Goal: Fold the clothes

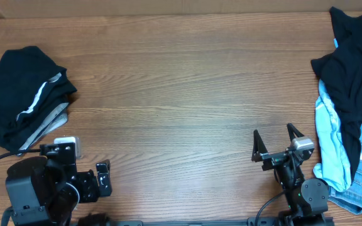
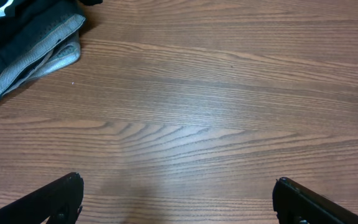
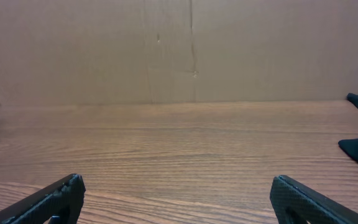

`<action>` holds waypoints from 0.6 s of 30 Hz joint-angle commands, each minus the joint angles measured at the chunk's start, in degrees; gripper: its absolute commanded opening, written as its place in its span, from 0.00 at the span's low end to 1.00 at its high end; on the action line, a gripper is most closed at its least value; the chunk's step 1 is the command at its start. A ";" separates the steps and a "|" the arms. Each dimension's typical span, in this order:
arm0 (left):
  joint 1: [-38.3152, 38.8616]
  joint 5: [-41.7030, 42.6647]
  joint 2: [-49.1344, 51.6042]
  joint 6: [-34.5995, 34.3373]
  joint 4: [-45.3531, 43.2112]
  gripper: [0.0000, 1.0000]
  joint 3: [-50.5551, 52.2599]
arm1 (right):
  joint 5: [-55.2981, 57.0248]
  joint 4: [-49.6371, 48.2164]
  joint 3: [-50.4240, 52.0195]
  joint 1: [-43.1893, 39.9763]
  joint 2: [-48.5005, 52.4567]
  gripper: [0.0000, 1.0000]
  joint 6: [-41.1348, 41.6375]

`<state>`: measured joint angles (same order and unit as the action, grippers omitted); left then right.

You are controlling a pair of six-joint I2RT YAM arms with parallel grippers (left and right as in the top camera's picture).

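Both grippers are sitting nearest the overhead camera, at the near edge of the table [image 1: 181, 88]. Left gripper [image 1: 104, 177] is hovering high, just in front of the stack [image 1: 24, 94], and from above I cannot tell how its jaws are standing. Right gripper [image 1: 274, 141] is pointing up the table with jaws spread, holding nothing. At the far left the stack is lying folded: dark, soft, rounded garments, with a grey-white striped edge showing at its side. At the right edge the pile [image 1: 351, 107] is lying unfolded. A black cloth is draping loosely over a light blue one, and blue denim is showing at the bottom.

Going to the left wrist view, the fingers [image 2: 58, 199] are standing wide apart in the lower corners with only wood grain between them, so this gripper is spread and empty. A corner of the stack is showing at the upper left, fine ribbed grey fabric under black.

Going to the right wrist view, its fingers [image 3: 55, 199] are also standing wide apart, facing a cardboard wall [image 3: 166, 50]. A bit of black cloth from the pile is showing at the right.

I am judging that the arms are waiting between garments. The next move is calling for the right gripper to reach the pile, pinch the black cloth by an edge and drag it to the middle. Being limp, it may pull the blue one along.
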<state>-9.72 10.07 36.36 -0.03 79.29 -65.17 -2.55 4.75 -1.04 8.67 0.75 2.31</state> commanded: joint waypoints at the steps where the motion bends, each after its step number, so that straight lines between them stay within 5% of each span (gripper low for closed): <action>1: 0.00 -0.15 -0.63 -0.81 -0.22 1.00 0.11 | 0.11 -0.11 0.55 0.11 -0.26 1.00 -0.44; 9: 0.02 -4.44 -1.38 -0.57 -4.17 1.00 3.43 | 0.11 -0.11 0.55 0.11 -0.26 1.00 -0.44; 18: 6.49 -3.23 -20.87 -0.81 -42.14 1.00 41.31 | 0.11 -0.11 0.55 0.11 -0.26 1.00 -0.44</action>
<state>-5.37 6.42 21.12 -0.05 43.81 -33.08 -2.55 4.84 -1.04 8.67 0.75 2.31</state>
